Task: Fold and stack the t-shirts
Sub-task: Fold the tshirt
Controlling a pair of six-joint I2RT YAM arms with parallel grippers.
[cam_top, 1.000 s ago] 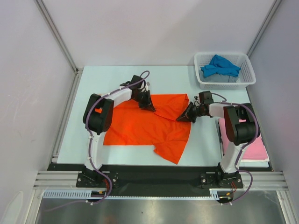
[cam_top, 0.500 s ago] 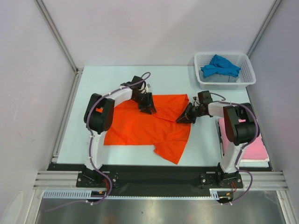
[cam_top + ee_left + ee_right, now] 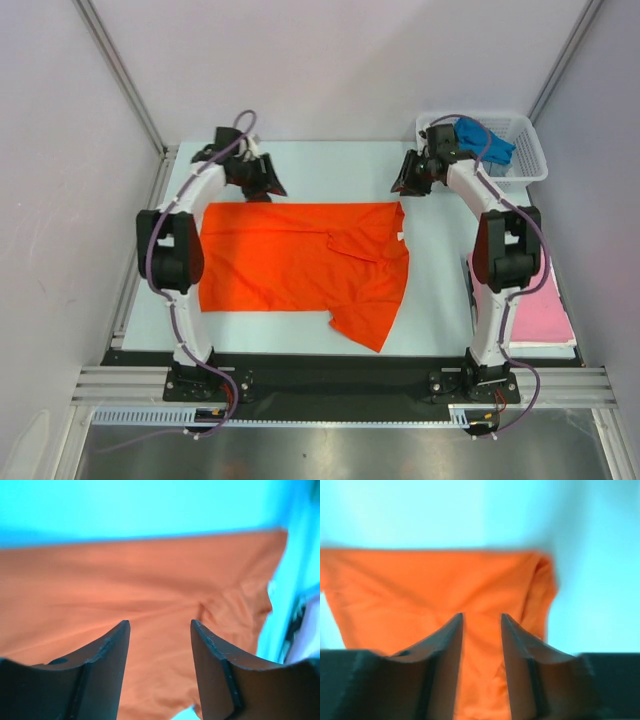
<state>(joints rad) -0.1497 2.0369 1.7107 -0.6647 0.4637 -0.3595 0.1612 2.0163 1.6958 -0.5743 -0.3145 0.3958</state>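
— On the table, what did the overhead view show?
— Orange shirt spread flat, soft and creased; pink shirt at the right edge; blue shirt bunched in the mesh basket
— And the wrist views?
— Left gripper gaped wide, right gripper narrower, both empty above orange cloth

Spread shirt at table centre; left gripper behind at 11 o'clock, right gripper at 1; basket holding bunched shirt at 2; flat shirt at 4.
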